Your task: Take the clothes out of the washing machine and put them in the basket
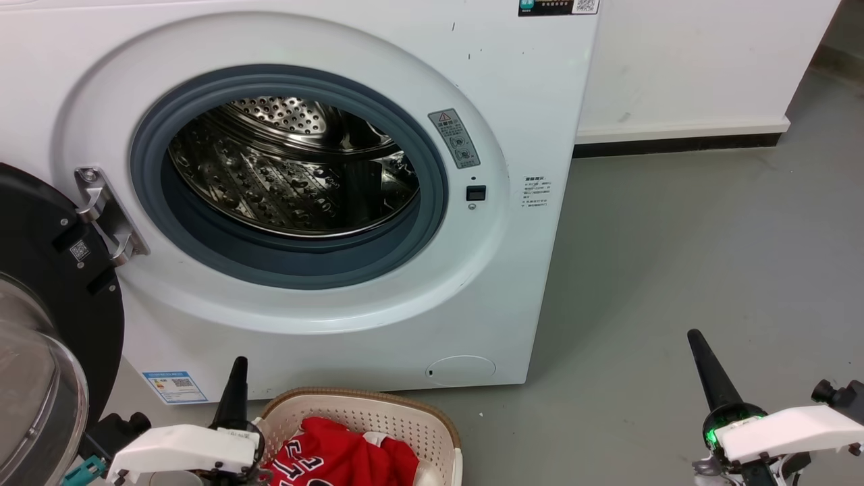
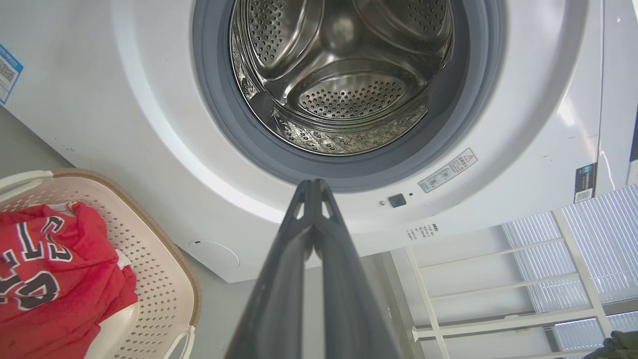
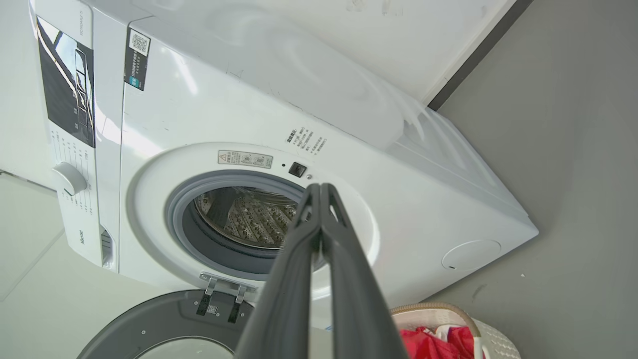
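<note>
The white washing machine (image 1: pixel 378 324) stands in front of me with its door (image 1: pixel 40 317) swung open to the left. Its steel drum (image 1: pixel 290 169) holds no fabric that I can see. Red clothes (image 1: pixel 341 459) with black-and-white lettering lie in the cream basket (image 1: pixel 405 415) on the floor below the machine. My left gripper (image 1: pixel 237 368) is shut and empty, just left of the basket. My right gripper (image 1: pixel 695 341) is shut and empty over the floor at the right. The left wrist view shows the drum (image 2: pixel 344 75), basket (image 2: pixel 164 269) and clothes (image 2: pixel 50 279).
Grey floor (image 1: pixel 709 236) spreads to the right of the machine, bounded by a white wall with a dark skirting (image 1: pixel 675 144). The open door with its glass bowl (image 1: pixel 34 391) juts out at my lower left.
</note>
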Controlling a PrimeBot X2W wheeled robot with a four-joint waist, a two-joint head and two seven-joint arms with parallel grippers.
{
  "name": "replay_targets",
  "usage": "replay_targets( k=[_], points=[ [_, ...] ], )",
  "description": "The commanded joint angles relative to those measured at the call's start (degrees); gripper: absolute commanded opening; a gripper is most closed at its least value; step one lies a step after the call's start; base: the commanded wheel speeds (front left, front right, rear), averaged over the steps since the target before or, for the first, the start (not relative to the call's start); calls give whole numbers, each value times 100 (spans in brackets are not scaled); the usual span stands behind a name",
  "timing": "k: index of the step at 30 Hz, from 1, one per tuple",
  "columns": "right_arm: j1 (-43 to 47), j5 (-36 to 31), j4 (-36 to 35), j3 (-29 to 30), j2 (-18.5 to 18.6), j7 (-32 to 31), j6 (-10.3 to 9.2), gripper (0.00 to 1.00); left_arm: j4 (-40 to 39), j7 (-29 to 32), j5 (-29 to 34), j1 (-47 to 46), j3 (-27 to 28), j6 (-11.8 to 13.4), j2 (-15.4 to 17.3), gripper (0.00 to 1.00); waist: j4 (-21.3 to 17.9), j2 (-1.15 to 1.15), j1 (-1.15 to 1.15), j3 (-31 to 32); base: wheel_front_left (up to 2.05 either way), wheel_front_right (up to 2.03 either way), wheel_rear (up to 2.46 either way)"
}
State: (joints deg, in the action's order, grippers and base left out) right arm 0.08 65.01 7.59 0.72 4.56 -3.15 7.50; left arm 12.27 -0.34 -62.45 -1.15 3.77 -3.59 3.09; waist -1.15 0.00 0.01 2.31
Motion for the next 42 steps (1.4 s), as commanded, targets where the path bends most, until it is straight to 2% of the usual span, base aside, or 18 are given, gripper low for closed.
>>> replay_targets(
  k=[1, 42],
  points=[
    [-147, 171, 4, 25, 31, -15, 0, 0, -33, 38, -167, -142, 23, -50, 5, 0, 3, 0, -1, -7, 0, 0, 0],
    [-542, 2190, 475, 285, -3, -133, -1, 0, 129, 524, -2242, -440, 219, -312, -18, 0, 79, 0, -1, -171, 0, 0, 0]
  ],
)
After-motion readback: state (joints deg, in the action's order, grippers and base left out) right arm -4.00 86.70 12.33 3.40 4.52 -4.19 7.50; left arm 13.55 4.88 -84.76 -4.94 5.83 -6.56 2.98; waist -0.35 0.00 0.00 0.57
